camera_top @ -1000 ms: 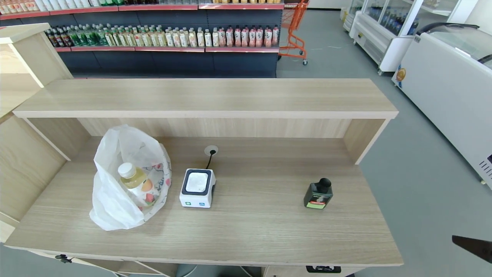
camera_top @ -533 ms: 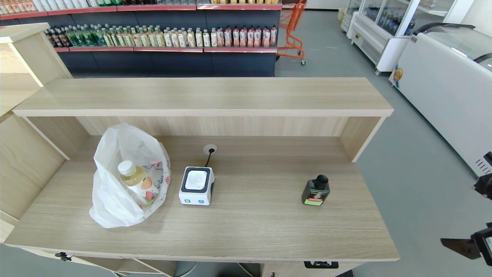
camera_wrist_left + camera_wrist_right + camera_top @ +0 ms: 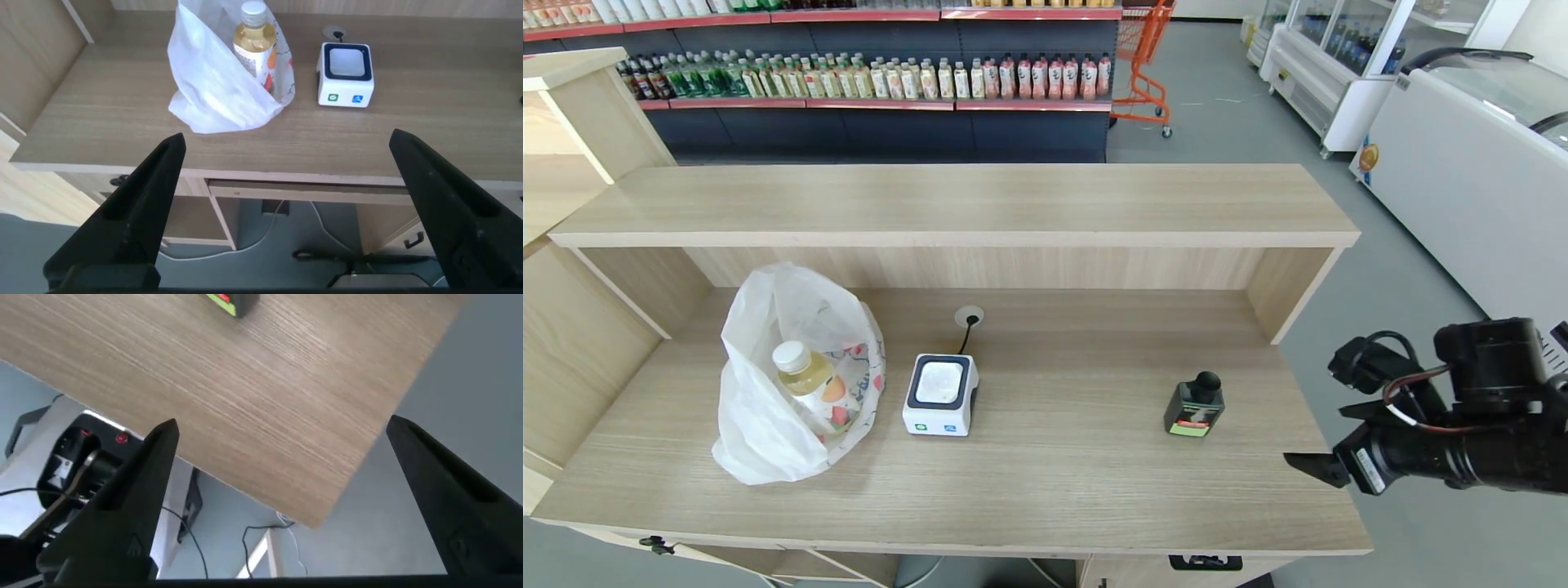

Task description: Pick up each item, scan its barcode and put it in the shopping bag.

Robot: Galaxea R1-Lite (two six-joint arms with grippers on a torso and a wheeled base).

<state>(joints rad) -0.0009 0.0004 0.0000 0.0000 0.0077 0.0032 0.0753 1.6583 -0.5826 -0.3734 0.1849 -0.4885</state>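
Right tool [image 3: 282,429] is spread wide with nothing between its fingers. I see it off the right edge of the light wood counter [image 3: 1054,482], on the near side, well apart from the small dark bottle with black cap and green-and-red label [image 3: 1195,404]. That bottle stands upright on the counter, right of centre. Left tool [image 3: 288,140] is also spread and empty, hanging out past the counter's near edge, roughly level with the bag and scanner. White plastic shopping bag [image 3: 768,425] sits at the counter's left, mouth open, with a pale yellow drink bottle with white cap [image 3: 805,377] inside, cap up. White box scanner with dark-framed window [image 3: 941,394] is just right of the bag, its black cable [image 3: 968,333] running to a round grommet [image 3: 969,312] on the far side.
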